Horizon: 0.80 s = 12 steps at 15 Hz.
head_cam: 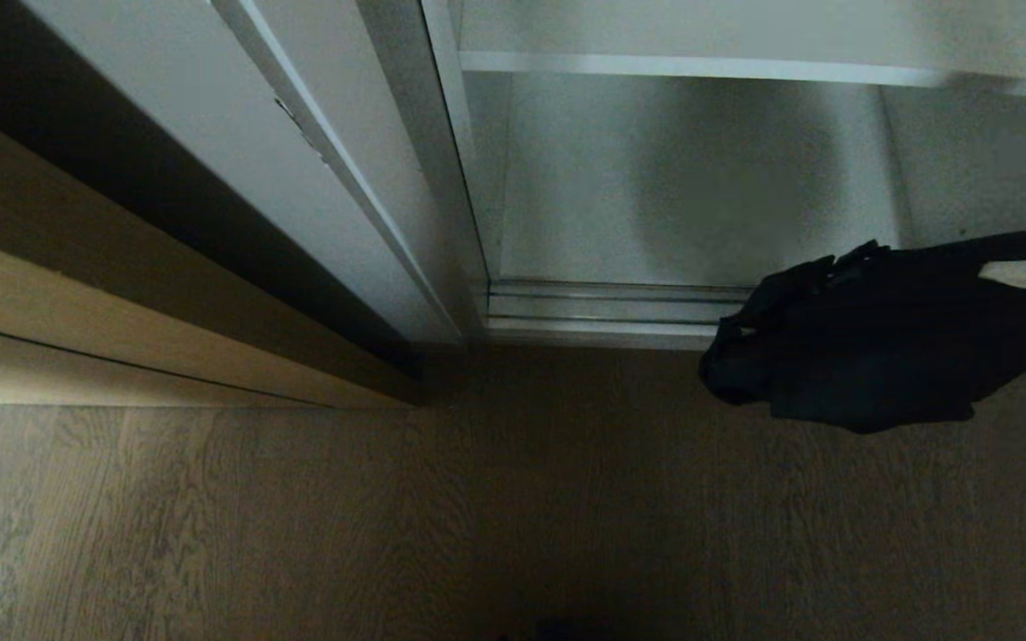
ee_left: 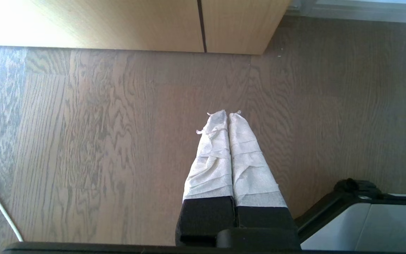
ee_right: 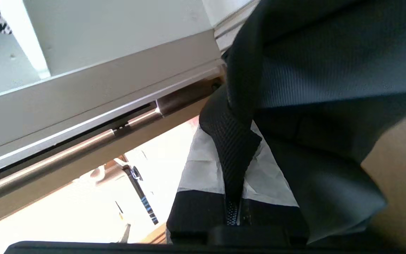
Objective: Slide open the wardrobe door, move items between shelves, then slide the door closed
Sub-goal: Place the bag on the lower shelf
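From the head we see the black fabric bag (head_cam: 878, 343) hanging above the wooden floor (head_cam: 388, 516) before the open wardrobe's bottom track (head_cam: 611, 312). Our left gripper (ee_left: 228, 114) hangs over the floor, fingers pressed together. Our right gripper (ee_right: 236, 165) pinches the bag's webbing strap (ee_right: 236, 141).

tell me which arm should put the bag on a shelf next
Right, probably. The right gripper is already shut on the black bag, hanging before the open wardrobe. The left gripper is shut, empty, pointing at the floor.
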{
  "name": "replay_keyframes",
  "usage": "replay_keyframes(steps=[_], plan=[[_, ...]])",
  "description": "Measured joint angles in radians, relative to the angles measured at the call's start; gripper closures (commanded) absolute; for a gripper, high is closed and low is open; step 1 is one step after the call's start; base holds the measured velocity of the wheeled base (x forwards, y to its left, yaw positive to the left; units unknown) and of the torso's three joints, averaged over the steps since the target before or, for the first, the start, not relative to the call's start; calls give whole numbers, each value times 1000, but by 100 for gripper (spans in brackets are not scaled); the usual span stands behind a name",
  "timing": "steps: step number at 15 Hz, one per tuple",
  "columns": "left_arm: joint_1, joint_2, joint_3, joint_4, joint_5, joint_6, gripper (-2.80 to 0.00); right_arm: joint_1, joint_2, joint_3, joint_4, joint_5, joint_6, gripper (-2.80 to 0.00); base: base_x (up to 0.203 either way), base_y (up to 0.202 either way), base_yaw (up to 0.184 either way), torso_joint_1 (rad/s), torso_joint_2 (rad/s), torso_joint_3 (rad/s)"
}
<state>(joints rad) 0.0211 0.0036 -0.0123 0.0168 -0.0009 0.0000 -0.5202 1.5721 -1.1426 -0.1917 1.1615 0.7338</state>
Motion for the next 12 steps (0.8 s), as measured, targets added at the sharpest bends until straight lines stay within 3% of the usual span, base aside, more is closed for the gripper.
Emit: replay_keyframes(steps=[5, 12], plan=[[0, 0, 0, 0, 0, 0, 0, 30, 89, -114, 1, -2, 2, 0, 0, 0, 0, 0, 0, 0], [0, 0, 0, 0, 0, 0, 0, 61, 101, -230, 4, 11, 79, 0, 0, 0, 0, 0, 0, 0]])
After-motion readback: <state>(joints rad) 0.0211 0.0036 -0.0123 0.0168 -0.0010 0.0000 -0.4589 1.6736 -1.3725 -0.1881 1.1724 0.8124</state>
